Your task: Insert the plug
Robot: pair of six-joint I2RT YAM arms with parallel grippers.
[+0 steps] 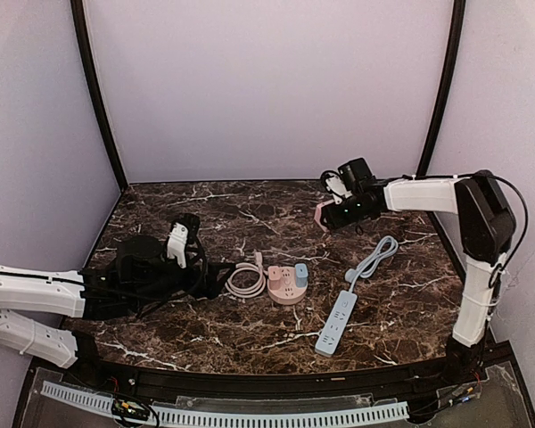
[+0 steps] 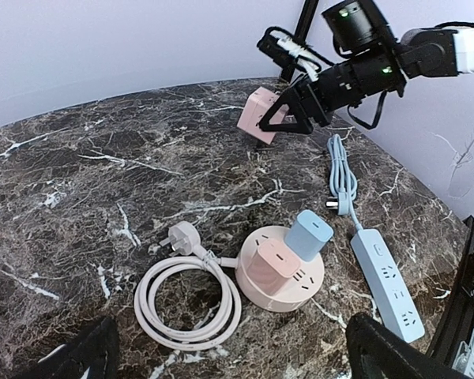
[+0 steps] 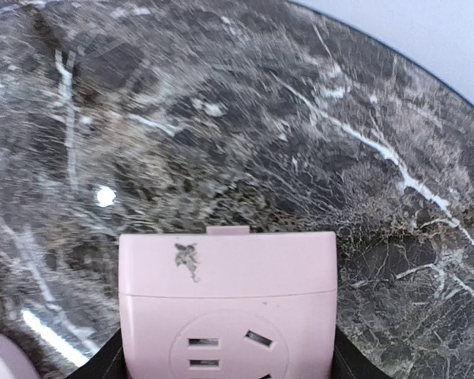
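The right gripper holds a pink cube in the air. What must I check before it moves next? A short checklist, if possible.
1. Grip on pink cube by right gripper: ok, clamped from both sides, lifted.
2. Cube's prongs: cannot tell, only its socket face shows.
3. Free holes on round hub: ok, some show beside the blue cube and second pink cube plugged there.
4. Left gripper: ok, open, holding nothing.
5. Blue strip: ok, apart from the hub.
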